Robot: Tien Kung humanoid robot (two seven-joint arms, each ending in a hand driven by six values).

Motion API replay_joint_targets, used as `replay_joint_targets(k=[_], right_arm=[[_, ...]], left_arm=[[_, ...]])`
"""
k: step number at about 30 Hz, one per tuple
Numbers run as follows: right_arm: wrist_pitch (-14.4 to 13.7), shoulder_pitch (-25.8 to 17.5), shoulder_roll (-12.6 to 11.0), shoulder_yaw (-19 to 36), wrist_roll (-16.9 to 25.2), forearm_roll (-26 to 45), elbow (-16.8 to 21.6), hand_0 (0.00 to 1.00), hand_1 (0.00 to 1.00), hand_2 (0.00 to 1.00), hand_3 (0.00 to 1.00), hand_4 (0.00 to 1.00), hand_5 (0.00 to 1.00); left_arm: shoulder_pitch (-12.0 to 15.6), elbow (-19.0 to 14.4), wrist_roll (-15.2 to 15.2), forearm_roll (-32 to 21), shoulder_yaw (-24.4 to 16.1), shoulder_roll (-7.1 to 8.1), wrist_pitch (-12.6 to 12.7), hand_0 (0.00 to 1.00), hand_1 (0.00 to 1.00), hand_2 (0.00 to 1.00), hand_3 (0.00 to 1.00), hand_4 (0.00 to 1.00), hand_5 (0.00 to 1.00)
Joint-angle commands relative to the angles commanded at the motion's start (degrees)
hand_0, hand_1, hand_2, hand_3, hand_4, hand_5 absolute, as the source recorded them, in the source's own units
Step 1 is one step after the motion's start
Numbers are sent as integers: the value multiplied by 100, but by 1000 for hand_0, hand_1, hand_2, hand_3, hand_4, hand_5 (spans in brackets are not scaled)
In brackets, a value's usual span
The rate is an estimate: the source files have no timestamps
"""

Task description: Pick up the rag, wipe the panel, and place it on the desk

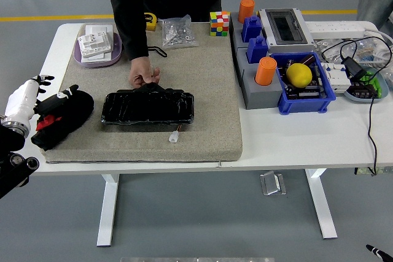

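Step – rag judged released on mat | left hand – fingers spread, nothing held | panel steadied by person's hand | next – arm withdrawal called for

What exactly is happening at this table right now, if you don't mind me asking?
The robot's left hand is at the left edge of the beige mat, next to the black rag lying there; it isn't gripping it. A person across the table steadies the black panel with one hand on its far edge. No wiping is under way, and the right hand is out of view.
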Motion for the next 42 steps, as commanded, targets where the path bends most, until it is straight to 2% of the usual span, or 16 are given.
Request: replay_joint_targets(k=[4,8,12,21,23,24,29,30,32,35,36,38,42], right_arm=[[-4,-2,-1,9,4,4,-1,768,583,709,634,998,569],[-2,-4,4,36,9,3,-2,769,583,709,634,998,567],[8,-23,7,53,7,11,-26,769,583,708,634,998,567],[23,-45,8,-9,7,52,-27,769,583,709,634,998,566],[30,-57,11,-10,5,49,-25,769,583,709,634,998,566],[30,-58,13,-5,5,44,-25,769,583,709,633,998,565],[28,-53,32,-29,13,60,-11,769,583,709,633,998,565],[27,-54,36,-32,12,57,-11,769,584,709,633,998,565],[25,-56,42,-35,11,60,-9,769,584,709,633,998,565],[25,-53,44,-49,1,58,-10,769,584,709,633,998,565],[25,-54,45,-45,1,57,-8,769,583,709,633,998,565],[24,-49,48,-50,-2,57,-8,769,583,709,633,998,565],[20,-39,51,-49,-1,51,-3,769,583,709,633,998,566]], left_arm=[[124,-485,324,231,-169,151,-130,494,733,817,829,998,895],[343,-1222,785,659,-517,390,-386,497,733,817,825,998,898],[433,-1812,942,919,-770,579,-486,500,728,805,815,998,885],[545,-2915,1215,1258,-1377,848,-708,495,726,801,809,998,880],[557,-3079,1048,1061,-1482,877,-585,495,726,801,809,998,880],[561,-3107,1012,996,-1505,880,-555,485,704,780,796,998,845],[632,-3254,671,705,-1719,818,-325,485,704,780,796,998,845],[653,-3243,559,593,-1732,793,-242,483,677,760,777,998,726],[682,-3190,279,291,-1724,738,-104,483,677,760,777,998,726],[704,-3093,-248,-340,-1628,694,52,483,677,760,777,998,726],[717,-3091,-428,-563,-1594,692,81,501,681,756,772,978,622],[719,-3102,-819,-1083,-1511,716,142,501,681,756,772,978,622],[728,-3176,-1277,-2011,-1437,816,145,511,685,755,771,956,598]])
